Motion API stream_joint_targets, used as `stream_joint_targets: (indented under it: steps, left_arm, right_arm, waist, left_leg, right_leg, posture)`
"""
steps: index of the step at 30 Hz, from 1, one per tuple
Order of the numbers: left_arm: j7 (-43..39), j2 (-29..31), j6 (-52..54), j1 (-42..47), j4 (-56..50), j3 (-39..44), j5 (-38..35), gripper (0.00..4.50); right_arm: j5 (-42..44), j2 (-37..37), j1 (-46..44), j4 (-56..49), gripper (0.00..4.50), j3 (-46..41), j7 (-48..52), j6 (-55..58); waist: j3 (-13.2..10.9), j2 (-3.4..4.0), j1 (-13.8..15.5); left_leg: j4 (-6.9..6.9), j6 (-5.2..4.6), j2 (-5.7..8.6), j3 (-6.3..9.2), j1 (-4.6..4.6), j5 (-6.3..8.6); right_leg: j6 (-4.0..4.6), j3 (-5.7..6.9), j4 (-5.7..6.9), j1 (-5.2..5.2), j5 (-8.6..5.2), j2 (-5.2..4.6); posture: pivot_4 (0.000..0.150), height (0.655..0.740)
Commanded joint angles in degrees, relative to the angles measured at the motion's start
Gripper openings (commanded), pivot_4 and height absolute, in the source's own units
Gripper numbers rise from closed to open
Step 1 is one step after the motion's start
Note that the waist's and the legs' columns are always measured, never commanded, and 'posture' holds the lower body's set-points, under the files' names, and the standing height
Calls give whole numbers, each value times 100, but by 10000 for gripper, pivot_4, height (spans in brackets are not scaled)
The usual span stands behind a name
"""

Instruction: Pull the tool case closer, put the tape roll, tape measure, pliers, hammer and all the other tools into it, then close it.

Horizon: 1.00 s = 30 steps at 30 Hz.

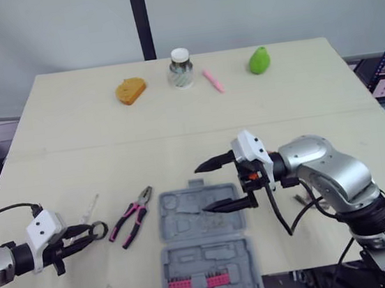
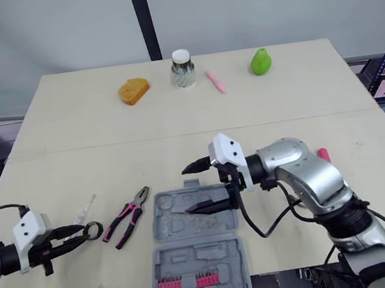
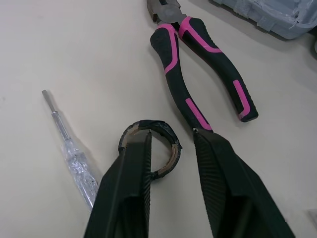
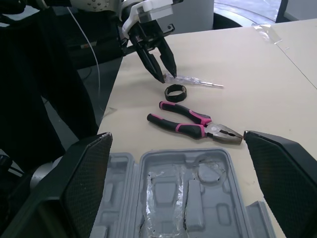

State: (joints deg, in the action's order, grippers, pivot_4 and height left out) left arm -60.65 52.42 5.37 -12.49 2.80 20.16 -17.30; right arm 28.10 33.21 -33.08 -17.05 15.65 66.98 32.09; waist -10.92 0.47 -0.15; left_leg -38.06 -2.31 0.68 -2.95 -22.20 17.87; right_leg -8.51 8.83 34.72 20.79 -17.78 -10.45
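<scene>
**Right gripper spread wide over the open case; left gripper loose over the tape roll**

The grey tool case (image 1: 174, 255) lies open at the desk's (image 1: 176, 125) 6 o'clock edge. Its far half shows bare moulded recesses, and its near half carries a row of pink bits (image 1: 194, 282).

The right gripper (image 1: 200, 189) reaches in from 3 o'clock and sits over the case's far half. Its two black fingers are spread very wide and hold nothing. The nearer finger hangs well above the recesses, not touching the plastic.

The left gripper (image 1: 89, 234) is at about 8 o'clock on the desk, pointing toward 3 o'clock. Its fingers are parted and unclenched. The tape roll (image 3: 157, 124), a small dark ring, lies flat on the desk at their tips. In the left wrist view one tip overlaps the ring's rim and the other stands just outside it. The right wrist view shows the ring resting on the desk, not lifted.

The pliers (image 1: 131, 218), with pink-and-black handles, lie between the tape roll and the case, their nose toward 1 o'clock. A clear-handled screwdriver (image 1: 88, 209) lies just beyond the left gripper, toward 12 o'clock.

Along the desk's far edge, from 11 to 1 o'clock, stand an orange object (image 1: 130, 90), a white-lidded jar (image 1: 181, 68), a pink stick (image 1: 213, 80) and a green object (image 1: 259, 60).
</scene>
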Motion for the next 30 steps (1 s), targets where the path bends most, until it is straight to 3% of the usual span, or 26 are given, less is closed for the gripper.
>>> stream_joint_targets:
  steps: [1,30]
  left_arm:
    - [11,-26,-152,-24,-20,79,21,13118]
    - [124,-185,-992,58,796,-499,581,13118]
  right_arm:
    - [-78,-68,-138,50,45000,88,117,-189]
    - [-302,-258,-182,269,45000,158,152,-359]
  waist:
    - [0,0,-4]
    - [2,-3,-10]
  left_leg:
    - [0,0,0,-1,0,0]
    - [2,7,-22,-60,-5,4]
  right_leg:
    - [0,0,1,1,0,0]
    - [4,1,40,60,3,1]
  posture:
    - [1500,7400]
    - [1500,7400]
